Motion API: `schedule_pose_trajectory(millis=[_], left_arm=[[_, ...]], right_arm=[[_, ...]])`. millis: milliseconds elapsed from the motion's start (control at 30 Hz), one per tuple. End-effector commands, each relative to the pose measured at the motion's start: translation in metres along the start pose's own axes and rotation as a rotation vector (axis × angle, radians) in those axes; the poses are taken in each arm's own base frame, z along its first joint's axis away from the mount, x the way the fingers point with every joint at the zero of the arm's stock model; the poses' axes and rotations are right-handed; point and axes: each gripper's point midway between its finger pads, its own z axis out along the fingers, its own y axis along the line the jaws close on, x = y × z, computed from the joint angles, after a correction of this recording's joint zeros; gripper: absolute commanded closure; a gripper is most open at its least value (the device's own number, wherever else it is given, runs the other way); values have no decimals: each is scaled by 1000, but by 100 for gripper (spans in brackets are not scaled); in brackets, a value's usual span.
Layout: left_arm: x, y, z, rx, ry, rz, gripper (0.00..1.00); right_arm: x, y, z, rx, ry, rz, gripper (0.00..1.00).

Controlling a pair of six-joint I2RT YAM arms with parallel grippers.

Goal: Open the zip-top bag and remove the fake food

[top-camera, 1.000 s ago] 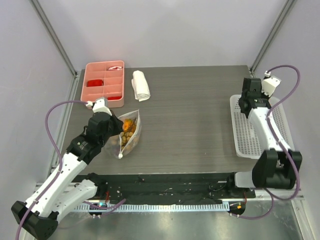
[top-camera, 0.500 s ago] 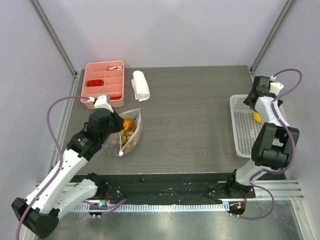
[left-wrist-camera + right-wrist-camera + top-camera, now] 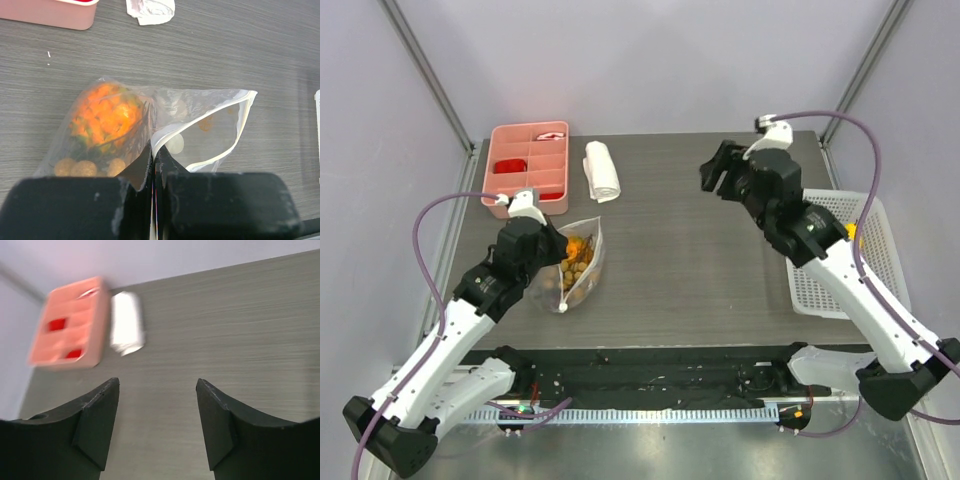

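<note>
While the left tool (image 3: pixel 154 159) clamps the zip-top bag (image 3: pixel 210 107), half hiding its fake food (image 3: pixel 102 117), the right tool (image 3: pixel 157 390) gapes empty.

Two white-and-black robot arms, one end effector pinched shut, the other spread open.
The left arm (image 3: pixel 470 300) rises from the near left corner and bends forward. Its end effector (image 3: pixel 556 243) sits low and angled down, jaws pressed together on a fold of the zip-top bag (image 3: pixel 200 115). The right arm (image 3: pixel 830 260) stretches diagonally from the near right corner toward the back. Its end effector (image 3: pixel 718 175) hangs above the bench (image 3: pixel 700 250), dark fingers (image 3: pixel 97 420) wide apart with nothing between them.
</note>
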Motion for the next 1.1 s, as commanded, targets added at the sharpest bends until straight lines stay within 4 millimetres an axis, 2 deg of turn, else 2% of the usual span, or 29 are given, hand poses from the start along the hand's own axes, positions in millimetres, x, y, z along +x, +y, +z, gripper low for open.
schedule_pose_trajectory(millis=[0,33,67,100,133,167,200,233,300,333,367,400,433,467,600,700,833,967,1067], left_arm=[[-13,-4,-4,21,-55,-31,100],[-12,-5,-4,25,-54,-34,100],[-12,-5,-4,27,-57,-40,100],[-10,-5,-4,28,-53,-43,100],[-10,-5,-3,27,-51,-45,100],[-9,-4,-3,26,-47,-46,100],[-8,-4,-3,28,-46,-48,100],[-8,-5,-3,30,-46,-47,100],[-9,-4,-5,28,-52,-49,100],[-9,-3,-5,27,-53,-52,100],[-9,-3,-6,29,-56,-53,100],[-9,-4,-6,33,-54,-55,100],[-8,-4,-6,36,-53,-54,100],[-7,-4,-6,36,-50,-54,100],[-5,-4,-7,41,-49,-59,100],[-3,-5,-6,50,-49,-69,100],[2,-8,-4,71,-35,-79,100],[8,-6,-1,71,-24,-83,100],[14,-8,3,80,-12,-92,100]], right_arm=[[62,119,-29,-443,133,74,34],[83,136,-30,-489,173,57,38],[88,158,-36,-570,180,61,46],[100,175,-42,-612,205,58,48],[124,198,-51,-672,254,31,52],[128,215,-58,-718,254,29,53],[136,224,-59,-718,260,19,55],[151,243,-67,-751,286,0,60],[165,257,-70,-764,310,-16,62],[169,269,-78,-788,323,-6,62],[186,274,-72,-772,355,-19,63],[189,280,-73,-777,361,-17,65],[194,282,-70,-762,371,-9,67],[207,285,-67,-750,393,-18,69],[214,290,-43,-650,383,7,69],[224,284,-20,-537,376,-24,64],[241,277,-1,-487,411,-12,60],[255,260,10,-435,436,3,56],[275,251,15,-432,487,9,47]])
